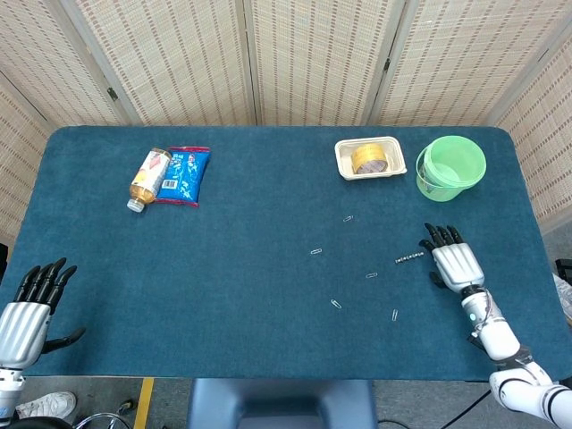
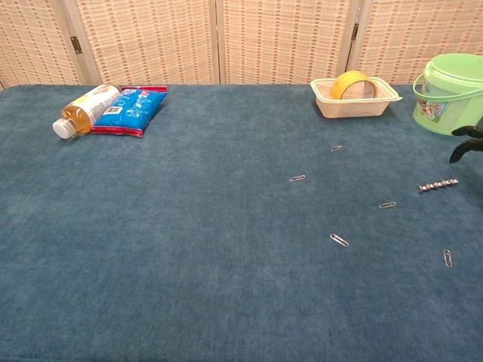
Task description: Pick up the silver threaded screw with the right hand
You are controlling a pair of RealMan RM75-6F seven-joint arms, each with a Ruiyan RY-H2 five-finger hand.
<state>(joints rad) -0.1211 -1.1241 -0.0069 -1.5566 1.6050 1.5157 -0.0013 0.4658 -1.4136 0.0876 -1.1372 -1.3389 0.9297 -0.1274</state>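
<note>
The silver threaded screw (image 1: 409,259) lies flat on the blue cloth, right of centre; the chest view shows the screw (image 2: 438,185) near its right edge. My right hand (image 1: 454,264) hovers just to the right of it, palm down, fingers apart and holding nothing. Only the dark fingertips (image 2: 466,143) of that hand enter the chest view at the right edge. My left hand (image 1: 29,313) sits at the table's near left corner, fingers spread, empty.
Several paper clips (image 1: 372,275) are scattered around the screw. A green bucket (image 1: 451,166) and a white tray (image 1: 342,159) holding a yellow tape roll stand behind it. A bottle (image 1: 148,177) and a blue packet (image 1: 185,175) lie at the far left.
</note>
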